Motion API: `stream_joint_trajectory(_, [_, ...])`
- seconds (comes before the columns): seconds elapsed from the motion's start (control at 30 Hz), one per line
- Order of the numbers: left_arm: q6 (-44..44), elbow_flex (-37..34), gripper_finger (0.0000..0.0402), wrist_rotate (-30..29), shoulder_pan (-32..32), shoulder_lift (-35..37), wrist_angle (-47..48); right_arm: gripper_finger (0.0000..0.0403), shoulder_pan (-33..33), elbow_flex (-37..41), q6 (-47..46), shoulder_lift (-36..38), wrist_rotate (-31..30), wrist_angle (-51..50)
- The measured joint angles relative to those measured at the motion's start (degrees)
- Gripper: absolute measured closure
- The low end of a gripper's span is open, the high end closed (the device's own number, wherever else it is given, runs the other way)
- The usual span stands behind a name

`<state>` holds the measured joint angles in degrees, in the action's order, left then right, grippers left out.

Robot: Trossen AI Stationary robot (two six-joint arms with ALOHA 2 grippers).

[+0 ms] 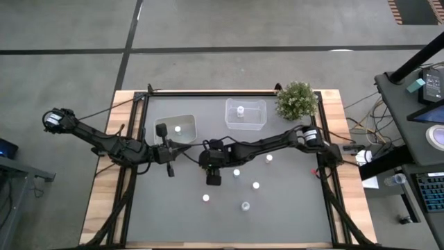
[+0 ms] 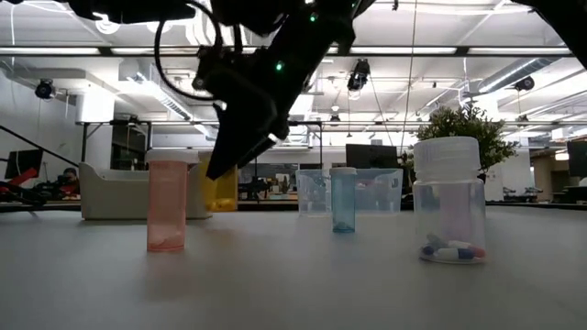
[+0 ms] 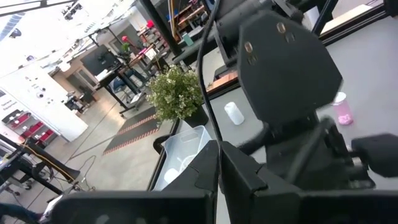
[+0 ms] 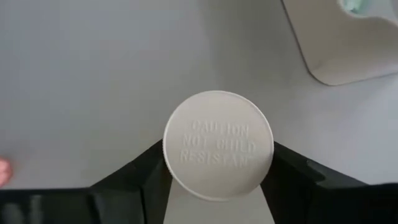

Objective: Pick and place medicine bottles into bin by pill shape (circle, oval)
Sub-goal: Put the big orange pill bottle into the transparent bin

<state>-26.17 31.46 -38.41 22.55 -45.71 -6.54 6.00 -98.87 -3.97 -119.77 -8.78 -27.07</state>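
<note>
My right gripper (image 4: 217, 171) hovers over the middle of the grey table (image 1: 291, 215), shut on a medicine bottle with a yellow body (image 2: 223, 192) and a white cap. My left gripper (image 1: 170, 169) waits shut and empty above the table, near an opaque tub (image 1: 175, 128) that holds one bottle. A clear tub (image 1: 245, 114) at the far side also holds one bottle. Several more medicine bottles stand upright on the table, among them a pink one (image 2: 167, 202), a teal one (image 2: 343, 200) and a clear one (image 2: 448, 202) with capsules inside. My right gripper pinches the round white cap (image 4: 217, 144) between its two fingers (image 4: 149, 180), one on each side of the rim. The fingers slant down from above. The yellow bottle hangs upright below them, its base (image 2: 223, 209) a little above the table.
A bushy green potted plant (image 1: 297, 101) stands at the far right corner. Loose bottles (image 1: 236, 172), (image 1: 255, 185), (image 1: 205, 198) stand close around the right gripper. The left arm (image 1: 111, 142) reaches in from the left.
</note>
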Motion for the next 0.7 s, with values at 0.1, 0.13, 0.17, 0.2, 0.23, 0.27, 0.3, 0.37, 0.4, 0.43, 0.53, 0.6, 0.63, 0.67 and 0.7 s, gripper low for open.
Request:
stream_joint_trajectory(0.1, [0.0,0.0,0.0402,0.0,0.0,0.0,0.0,0.0209,0.0,0.0,-0.9,2.4,0.0,-2.4])
stream_joint_trajectory(0.13, [0.0,0.0,0.0402,0.0,0.0,0.0,0.0,0.0209,-0.1,0.0,-1.3,3.2,-0.1,-3.3])
stream_joint_trajectory(0.17, [0.0,0.0,0.0402,0.0,0.0,0.0,0.0,0.0209,-0.3,0.0,-1.5,4.2,-0.2,-4.0])
stream_joint_trajectory(0.2, [0.0,0.0,0.0402,0.0,0.0,0.0,-0.1,0.0209,-0.5,0.0,-1.7,5.3,-0.2,-5.0])
stream_joint_trajectory(0.23, [0.0,0.0,0.0402,0.0,0.0,0.0,0.0,0.0208,-0.9,0.0,-2.2,6.3,-0.2,-5.9])
stream_joint_trajectory(0.27, [0.0,0.0,0.0402,0.0,0.0,0.0,-0.1,0.0207,-1.4,0.0,-2.6,7.4,-0.2,-6.7])
stream_joint_trajectory(0.3, [0.1,0.0,0.0402,0.0,0.0,0.0,0.0,0.0207,-2.0,0.1,-3.1,8.3,-0.3,-7.4])
stream_joint_trajectory(0.37, [0.2,0.0,0.0402,0.0,0.0,0.0,-0.1,0.0208,-3.2,0.7,-4.1,10.6,-0.4,-8.8])
stream_joint_trajectory(0.4, [0.2,0.0,0.0402,0.0,0.0,0.0,-0.1,0.0208,-3.9,1.2,-4.5,11.7,-0.5,-9.3])
stream_joint_trajectory(0.43, [0.2,0.0,0.0402,0.0,0.0,0.0,-0.1,0.0208,-4.6,1.9,-5.0,12.9,-0.9,-9.4])
stream_joint_trajectory(0.53, [0.2,0.0,0.0402,0.0,0.0,0.0,0.0,0.0208,-7.0,5.1,-6.3,16.6,-3.7,-10.2])
stream_joint_trajectory(0.6, [0.3,0.0,0.0402,0.0,0.0,0.0,0.0,0.0207,-9.3,8.1,-7.7,19.5,-4.9,-10.2])
stream_joint_trajectory(0.63, [0.3,0.0,0.0402,0.0,0.0,0.0,0.0,0.0207,-10.7,9.6,-8.8,20.8,-4.9,-10.2])
stream_joint_trajectory(0.67, [0.3,0.0,0.0402,0.0,0.0,0.0,0.0,0.0207,-12.1,11.1,-10.0,22.2,-5.0,-10.2])
stream_joint_trajectory(0.7, [0.3,0.0,0.0402,0.0,0.0,0.0,0.0,0.0207,-13.5,12.8,-10.9,23.4,-5.0,-10.0])
